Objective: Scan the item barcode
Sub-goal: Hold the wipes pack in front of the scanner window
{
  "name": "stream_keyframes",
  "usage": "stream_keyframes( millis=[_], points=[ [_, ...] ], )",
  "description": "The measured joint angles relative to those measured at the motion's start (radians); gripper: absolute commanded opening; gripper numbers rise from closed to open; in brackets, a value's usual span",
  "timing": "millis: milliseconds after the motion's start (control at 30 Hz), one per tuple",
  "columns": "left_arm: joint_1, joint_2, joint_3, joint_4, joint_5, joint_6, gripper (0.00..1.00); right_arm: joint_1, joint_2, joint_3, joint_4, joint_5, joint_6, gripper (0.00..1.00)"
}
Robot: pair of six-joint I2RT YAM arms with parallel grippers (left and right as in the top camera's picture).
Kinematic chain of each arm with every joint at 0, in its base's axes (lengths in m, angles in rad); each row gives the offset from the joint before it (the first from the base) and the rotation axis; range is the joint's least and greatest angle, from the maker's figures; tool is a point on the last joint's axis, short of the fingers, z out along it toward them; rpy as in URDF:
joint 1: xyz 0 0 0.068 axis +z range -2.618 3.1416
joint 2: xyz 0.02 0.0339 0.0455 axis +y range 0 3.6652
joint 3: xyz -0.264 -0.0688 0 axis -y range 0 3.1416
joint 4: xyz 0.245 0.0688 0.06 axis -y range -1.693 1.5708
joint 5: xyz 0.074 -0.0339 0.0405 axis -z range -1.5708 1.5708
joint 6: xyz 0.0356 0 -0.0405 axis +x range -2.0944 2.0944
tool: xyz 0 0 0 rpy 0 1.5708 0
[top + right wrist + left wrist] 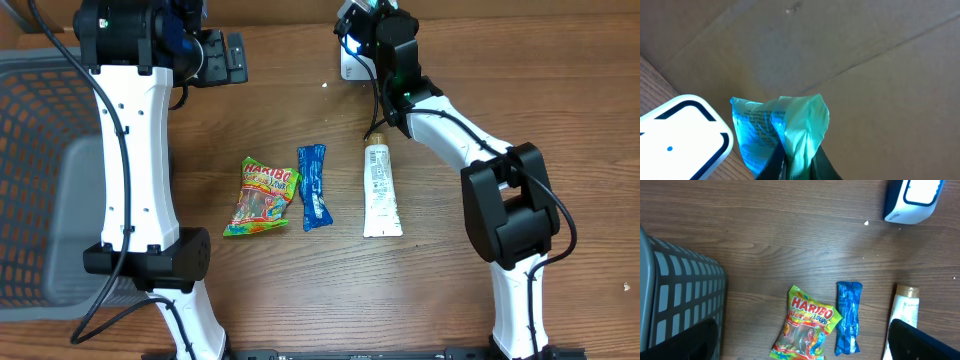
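The right tool (790, 161) is clamped on a crinkly green packet (790, 122), held just beside the white scanner (685, 137) at the far edge of the surface (300, 290) (its barcode I cannot make out). The left tool (228, 57) hangs with its jaws apart.

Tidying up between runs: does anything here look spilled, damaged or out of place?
Nothing spilled. A tiny white speck lies on the table near the scanner, and the green packet is crumpled where the right gripper pinches it. The Haribo bag, blue packet and tube lie in a row.
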Motion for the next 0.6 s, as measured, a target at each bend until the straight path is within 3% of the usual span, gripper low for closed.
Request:
stream_keyframes(
  millis=[600],
  points=[
    [0.0, 0.0, 0.0, 0.0, 0.0, 0.0, 1.0, 0.008, 0.057, 0.0, 0.034, 0.018, -0.075, 0.04]
  ],
)
